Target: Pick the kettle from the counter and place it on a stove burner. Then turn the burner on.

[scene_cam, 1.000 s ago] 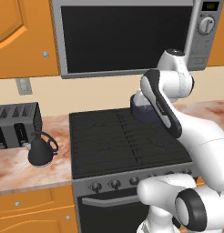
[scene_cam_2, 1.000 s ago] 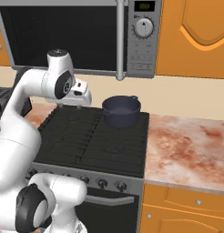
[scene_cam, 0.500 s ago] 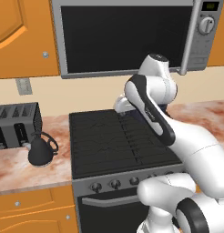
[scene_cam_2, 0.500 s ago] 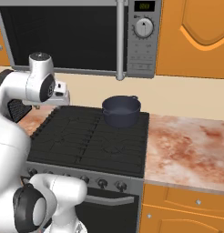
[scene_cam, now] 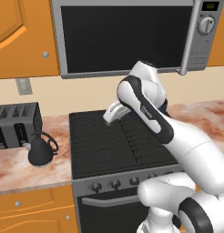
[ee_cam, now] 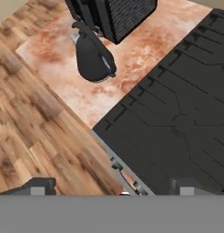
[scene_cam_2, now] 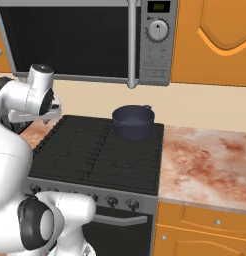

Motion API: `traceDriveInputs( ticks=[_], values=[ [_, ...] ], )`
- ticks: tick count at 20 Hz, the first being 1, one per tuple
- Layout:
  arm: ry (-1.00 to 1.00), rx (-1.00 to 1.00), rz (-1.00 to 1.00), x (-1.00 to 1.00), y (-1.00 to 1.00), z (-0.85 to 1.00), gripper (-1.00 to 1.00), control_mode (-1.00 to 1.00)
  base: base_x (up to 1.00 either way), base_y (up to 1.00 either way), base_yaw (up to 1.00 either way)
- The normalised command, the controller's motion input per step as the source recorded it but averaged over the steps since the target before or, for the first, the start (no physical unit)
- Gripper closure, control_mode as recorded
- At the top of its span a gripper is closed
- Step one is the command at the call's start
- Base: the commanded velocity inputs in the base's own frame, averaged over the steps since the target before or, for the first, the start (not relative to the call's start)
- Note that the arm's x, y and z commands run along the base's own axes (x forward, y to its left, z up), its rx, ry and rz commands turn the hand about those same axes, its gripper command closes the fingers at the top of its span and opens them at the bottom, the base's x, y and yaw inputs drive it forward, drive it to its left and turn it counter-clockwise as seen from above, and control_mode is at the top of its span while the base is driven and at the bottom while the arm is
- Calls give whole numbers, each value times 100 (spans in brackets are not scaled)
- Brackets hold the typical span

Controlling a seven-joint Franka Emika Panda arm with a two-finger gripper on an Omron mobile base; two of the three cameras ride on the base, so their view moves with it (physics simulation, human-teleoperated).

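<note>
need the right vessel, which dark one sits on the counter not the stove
The small black kettle, on the counter beside the toaster; the wider dark-blue pot sits on the stove.

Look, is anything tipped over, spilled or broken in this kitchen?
No, nothing stands out. The kettle stands upright on the counter beside the toaster, the pot sits level on the stove, and nothing looks spilled or cracked.
</note>
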Motion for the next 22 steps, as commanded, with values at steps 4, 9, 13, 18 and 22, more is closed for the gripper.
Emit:
traceDriveInputs(
  ticks=[4, 9, 13, 18, 22],
  values=[
    [0, 6, 36, -15, 42, -31, -100, -100, 0, 0, 0],
    [0, 2, 31, -1, 53, -28, -100, -100, 0, 0, 0],
    [0, 0, 23, 0, 62, -31, -100, -100, 0, 0, 0],
    [0, 0, 17, 0, 66, -25, -100, -100, 0, 0, 0],
    [0, 0, 8, 12, 65, -23, -100, -100, 0, 0, 0]
  ],
)
